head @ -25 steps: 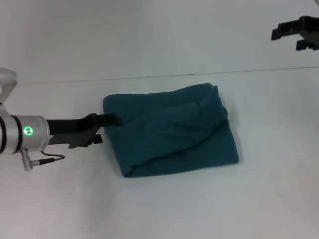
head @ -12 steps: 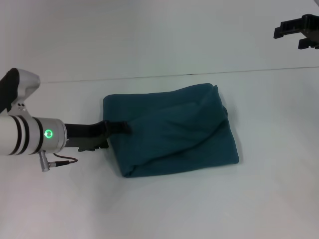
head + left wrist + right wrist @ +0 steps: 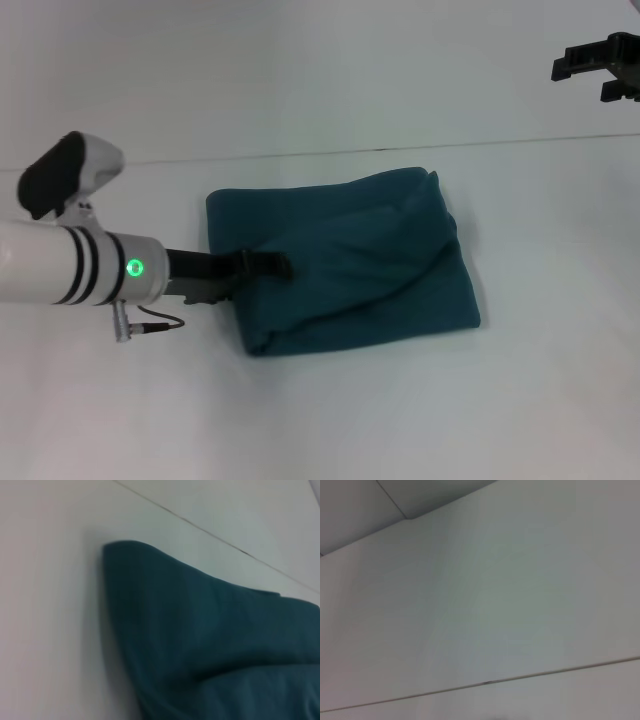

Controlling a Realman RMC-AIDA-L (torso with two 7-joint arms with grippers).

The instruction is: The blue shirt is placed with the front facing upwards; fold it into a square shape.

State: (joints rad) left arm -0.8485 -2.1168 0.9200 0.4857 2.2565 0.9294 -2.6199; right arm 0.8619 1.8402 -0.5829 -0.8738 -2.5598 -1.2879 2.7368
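- The left gripper [image 3: 268, 266] reaches low across the white table [image 3: 330, 420] onto the shirt's left part; jaws open.
- The blue shirt [image 3: 350, 265] lies folded mid-table, a rumpled rectangle.
- The right gripper [image 3: 603, 68] hangs raised at far right, well apart; jaws open.

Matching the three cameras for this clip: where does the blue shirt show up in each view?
Head view: the shirt lies folded at the picture's centre, with the left gripper reaching over its left edge.
Left wrist view: the shirt fills the lower right, one rounded corner at upper left.
Right wrist view: not in it, only white surface.
Shared landmark: the thin dark seam behind the shirt, also seen in the left wrist view.
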